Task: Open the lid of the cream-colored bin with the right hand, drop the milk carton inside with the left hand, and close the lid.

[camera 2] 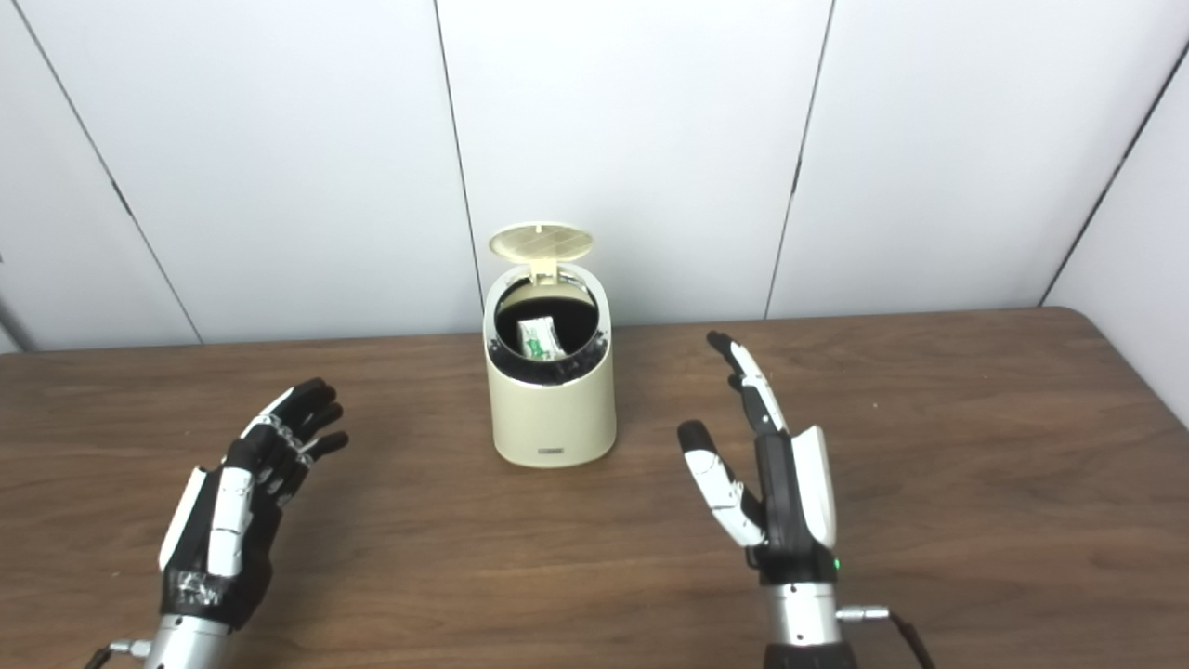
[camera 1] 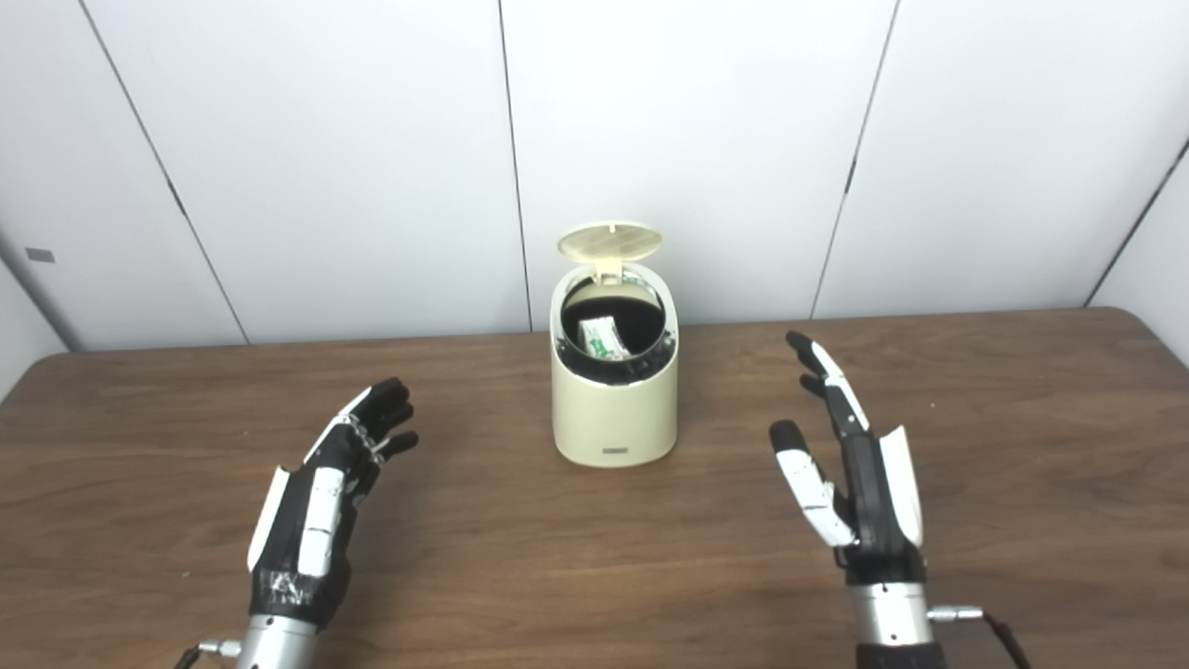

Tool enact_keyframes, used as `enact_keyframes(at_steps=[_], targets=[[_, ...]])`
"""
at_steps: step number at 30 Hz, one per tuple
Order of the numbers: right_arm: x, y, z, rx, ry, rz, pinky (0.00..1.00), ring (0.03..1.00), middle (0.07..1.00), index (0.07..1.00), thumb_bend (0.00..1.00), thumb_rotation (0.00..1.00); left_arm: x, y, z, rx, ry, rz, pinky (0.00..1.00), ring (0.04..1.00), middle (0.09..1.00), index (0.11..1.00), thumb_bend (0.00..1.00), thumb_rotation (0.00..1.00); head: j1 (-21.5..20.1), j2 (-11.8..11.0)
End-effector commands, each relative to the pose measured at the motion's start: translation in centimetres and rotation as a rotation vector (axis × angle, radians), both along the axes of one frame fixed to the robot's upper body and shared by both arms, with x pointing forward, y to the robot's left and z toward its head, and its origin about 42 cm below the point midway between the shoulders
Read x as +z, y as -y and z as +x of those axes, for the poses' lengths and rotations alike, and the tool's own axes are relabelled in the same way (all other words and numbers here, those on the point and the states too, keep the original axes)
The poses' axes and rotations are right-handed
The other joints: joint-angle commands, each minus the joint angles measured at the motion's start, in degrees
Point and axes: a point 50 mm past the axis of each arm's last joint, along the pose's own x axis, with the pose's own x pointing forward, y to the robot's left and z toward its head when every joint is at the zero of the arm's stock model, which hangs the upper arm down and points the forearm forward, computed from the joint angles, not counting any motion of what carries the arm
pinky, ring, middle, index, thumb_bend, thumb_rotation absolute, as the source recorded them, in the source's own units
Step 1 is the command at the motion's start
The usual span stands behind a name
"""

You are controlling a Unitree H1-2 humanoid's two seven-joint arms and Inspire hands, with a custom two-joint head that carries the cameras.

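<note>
At twelve o'clock on the counter (camera 1: 975, 390), the cream-colored bin (camera 1: 614, 409) stands with its lid (camera 1: 609, 241) up, the milk carton (camera 1: 602, 337) inside.
Both hands are spread and empty; I'd have the right hand (camera 1: 850, 455) reach over the rim and press the lid down from behind, while the left hand (camera 1: 330, 483) waits at eight o'clock.

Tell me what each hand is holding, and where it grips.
Nothing: left hand and right hand are both open and empty.

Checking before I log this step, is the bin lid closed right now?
No, the lid stands tipped up behind the bin opening, with the milk carton visible inside.
</note>
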Motion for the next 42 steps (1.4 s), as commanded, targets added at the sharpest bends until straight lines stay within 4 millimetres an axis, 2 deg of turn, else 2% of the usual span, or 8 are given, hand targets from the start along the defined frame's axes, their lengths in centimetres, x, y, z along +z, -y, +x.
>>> enact_keyframes(at_steps=[1,3,8,16,27,32,35,42], targets=[[4.4,0.1,0.9,0.032,0.109,-0.080,0.88,0.948,0.960,0.946,0.55,0.99,0.8,0.5,0.4,-0.025,0.044,-0.009,0.87,0.901,0.908,0.928,0.65,0.94,-0.2,0.1],[6.8,0.9,1.4,0.044,0.108,-0.173,0.89,0.972,0.989,0.981,0.64,1.00,0.2,0.9,0.2,-0.036,0.029,-0.016,0.89,0.911,0.916,0.941,0.67,0.94,0.1,0.3],[11.8,1.9,2.0,0.047,0.082,-0.365,0.93,0.998,1.000,1.000,0.69,1.00,-0.5,1.4,0.3,-0.038,0.014,-0.012,0.88,0.908,0.919,0.943,0.70,0.92,0.1,0.3],[18.5,1.7,4.1,0.042,-0.001,-0.559,0.81,0.941,0.950,0.959,0.81,1.00,-1.9,2.0,0.4,-0.039,-0.026,0.007,0.89,0.923,0.923,0.937,0.71,0.92,0.8,-0.5],[20.6,0.1,7.9,0.072,-0.054,-0.673,0.81,0.929,0.940,0.931,0.79,1.00,-3.0,2.9,0.6,-0.016,-0.078,-0.030,0.89,0.909,0.913,0.914,0.71,0.93,2.2,-2.2],[20.4,-0.6,9.9,0.084,-0.066,-0.706,0.85,0.950,0.934,0.931,0.79,1.00,-3.2,3.5,0.8,-0.017,-0.078,-0.040,0.87,0.891,0.896,0.888,0.69,0.92,2.9,-2.5],[20.5,-1.0,10.8,0.083,-0.085,-0.745,0.90,0.965,0.932,0.943,0.87,1.00,-3.1,3.8,0.8,-0.016,-0.075,-0.041,0.87,0.886,0.890,0.878,0.68,0.91,3.0,-2.5],[21.0,-2.7,12.5,0.109,-0.092,-0.759,0.95,0.989,0.935,0.941,0.82,1.00,-2.9,4.6,0.8,-0.017,-0.075,-0.052,0.87,0.894,0.885,0.873,0.71,0.94,3.8,-2.6]])
